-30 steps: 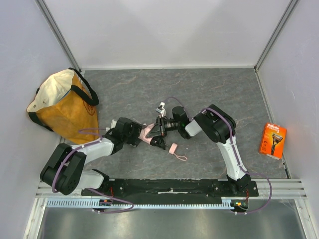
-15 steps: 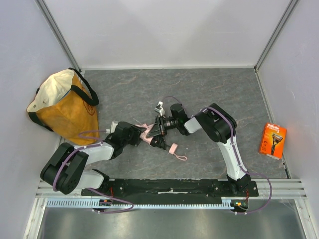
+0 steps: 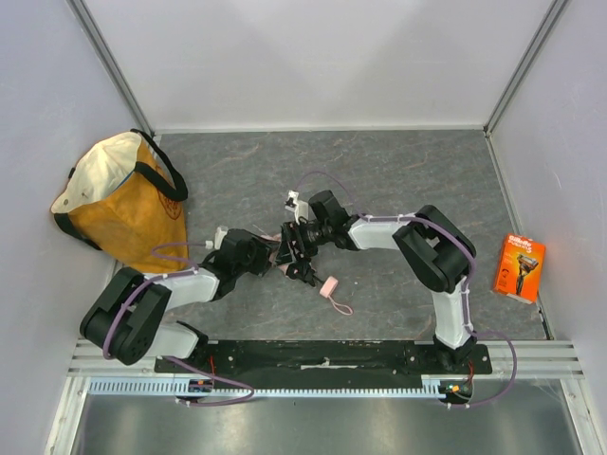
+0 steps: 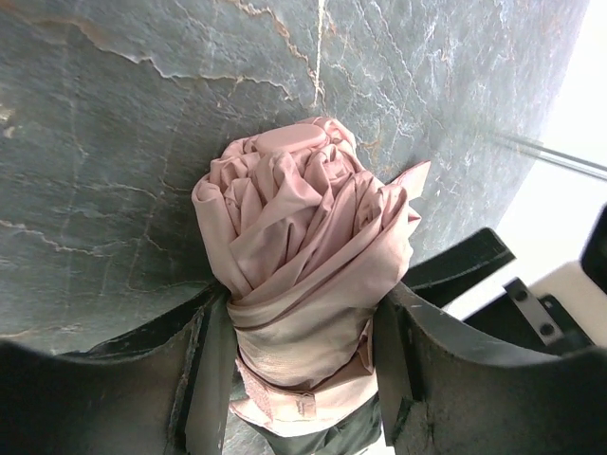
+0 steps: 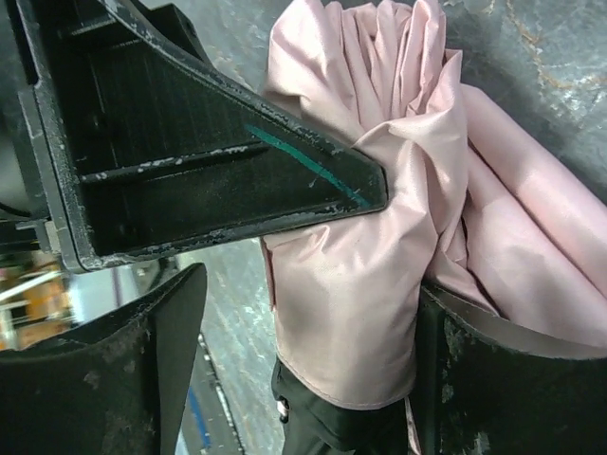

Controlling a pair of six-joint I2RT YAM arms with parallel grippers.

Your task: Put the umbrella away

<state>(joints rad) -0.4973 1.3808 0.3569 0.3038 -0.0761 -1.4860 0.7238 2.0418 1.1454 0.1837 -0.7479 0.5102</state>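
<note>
The umbrella [image 3: 277, 253] is a bunched pale pink bundle lying on the grey table between both grippers, mostly hidden by them from above. Its pink strap [image 3: 330, 284] trails to the right onto the table. My left gripper [image 3: 268, 257] is shut on the umbrella [image 4: 303, 237], both fingers pressed into the fabric just above the black handle end [image 4: 332, 441]. My right gripper [image 3: 294, 250] stands open around the umbrella [image 5: 360, 284]: its right finger [image 5: 474, 379] touches the fabric and its left finger [image 5: 142, 370] is apart from it. A left-arm finger [image 5: 218, 161] crosses above.
The orange-and-cream tote bag [image 3: 119, 204] stands at the far left against the wall, its mouth facing up and left. An orange box [image 3: 519, 268] lies at the right edge. White walls close off the back and both sides.
The right arm has changed its pose and its gripper has turned in place at the umbrella. The left gripper has edged right. The strap end has slid a little left.
</note>
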